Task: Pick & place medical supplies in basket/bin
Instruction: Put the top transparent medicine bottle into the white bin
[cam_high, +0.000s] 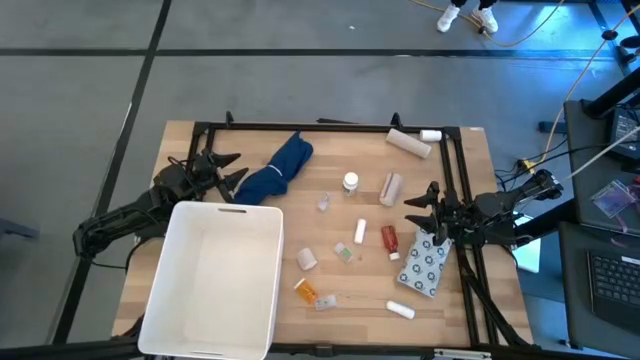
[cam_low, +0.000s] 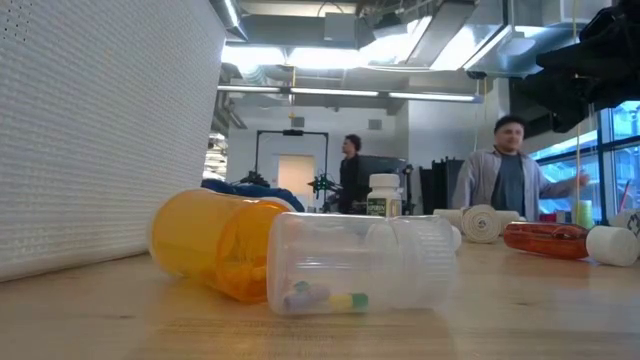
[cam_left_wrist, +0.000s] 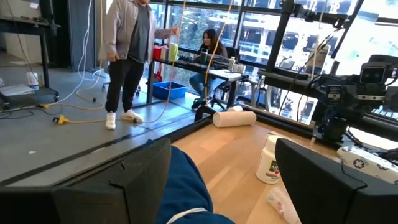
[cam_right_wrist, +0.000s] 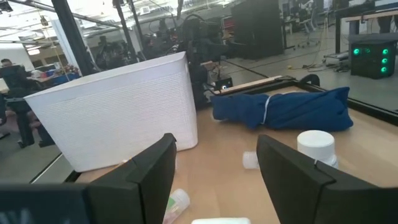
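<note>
Many supplies loose beside white tub (cam_high: 215, 275), blue cloth (cam_high: 277, 168) nearest.

We are looking straight down over the whole table (cam_high: 330, 190) in the high view. Low down, we are sitting at tabletop level right beside the orange pill bottle (cam_low: 215, 243), facing the room. Both wrist views are facing across the table toward the blue cloth (cam_right_wrist: 283, 109), which they share.

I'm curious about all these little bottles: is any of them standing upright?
Yes, one: the white-capped bottle with the green label, mid-table beside the blue cloth. The orange pill bottle and red bottle lie sideways.
</note>
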